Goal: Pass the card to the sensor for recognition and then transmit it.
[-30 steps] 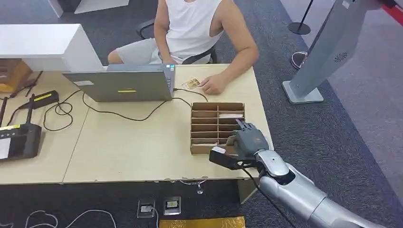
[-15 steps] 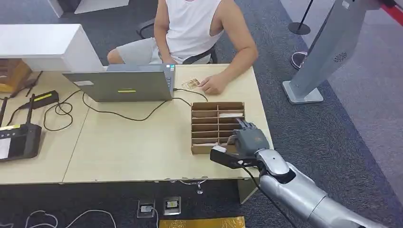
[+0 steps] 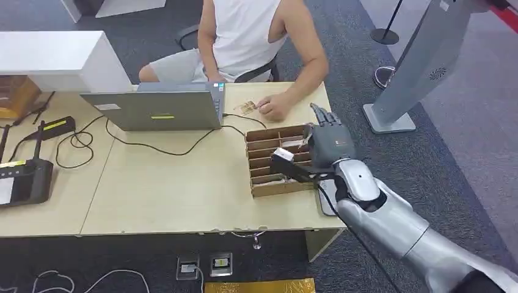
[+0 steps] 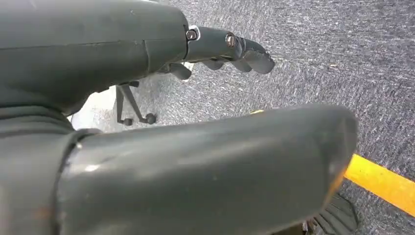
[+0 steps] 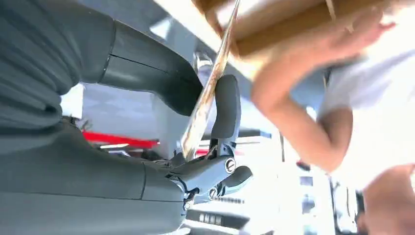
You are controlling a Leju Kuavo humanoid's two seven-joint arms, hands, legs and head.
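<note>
Right hand (image 3: pixel 330 143) raised above the 3 o'clock edge of the cardboard sorting box (image 3: pixel 269 160), fingers pointing toward 12 o'clock, to the seated person (image 3: pixel 250 36). In the right wrist view, pinching a thin card (image 5: pixel 207 95) between the thick thumb and the darker fingers (image 5: pixel 226 105). Card seen edge-on there, so its face cannot be read. Far end of the card reaching up to the brown box wall in that blurred view; touching or not, cannot tell.

Left hand (image 4: pixel 98 44) hanging over grey carpet with a yellow line (image 4: pixel 381 183), fingers a little curled but apart from the thumb, nothing inside.

Sorting box lying on the light wooden desk (image 3: pixel 171 195), at about 3 o'clock of the desk surface, with rows of compartments. At 12 o'clock from the box, the person's hand (image 3: pixel 275 110) resting on the desk, just beside a small printed card (image 3: pixel 245 108). At 10 o'clock from the box, a grey laptop (image 3: pixel 156 110) with its lid back turned to the camera, a black cable (image 3: pixel 153 146) running out from it. At the 9 o'clock edge of the desk, a black device (image 3: pixel 24 180). On the carpet at 2 o'clock, well apart from the desk, a grey tilted kiosk stand (image 3: pixel 421 61).
</note>
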